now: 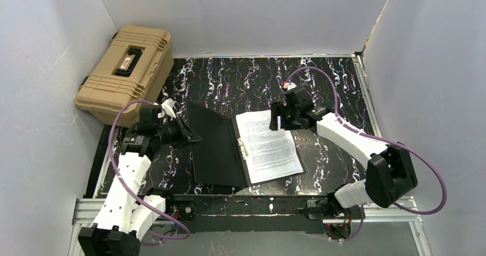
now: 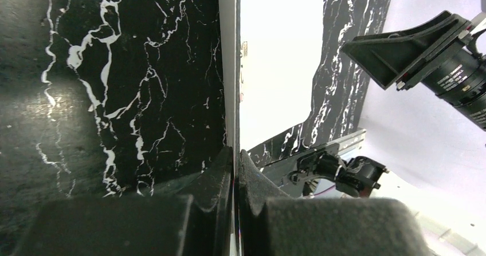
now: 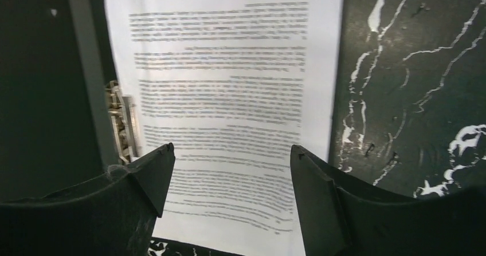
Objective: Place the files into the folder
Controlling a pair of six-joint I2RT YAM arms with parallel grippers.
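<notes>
- Table: black marbled top that carries everything; white walls stand on three sides.
- Tan hard case: shut, at the far left corner, well apart from the work.
- Folder: lies open at mid-table with its black inside up. Its left cover is raised at a tilt. It looks like stiff, light board that should swing about the spine as one piece, so the outer edge of the cover is the natural hold.
- Files: white printed sheets lying flat just right of the spine, apparently on the right-hand leaf. Black leaf and black table are hard to tell apart there. The sheets are thin, floppy and prone to sliding, so they are better pressed or nudged at an edge than pinched mid-sheet.
- Left gripper: jaws closed tight on the free edge of the raised cover, which the wrist view shows edge-on.
- Right gripper: jaws spread wide and holding nothing, poised over the far end of the files.
- Metal clip: set along the spine, just beside the left margin of the files.
</notes>
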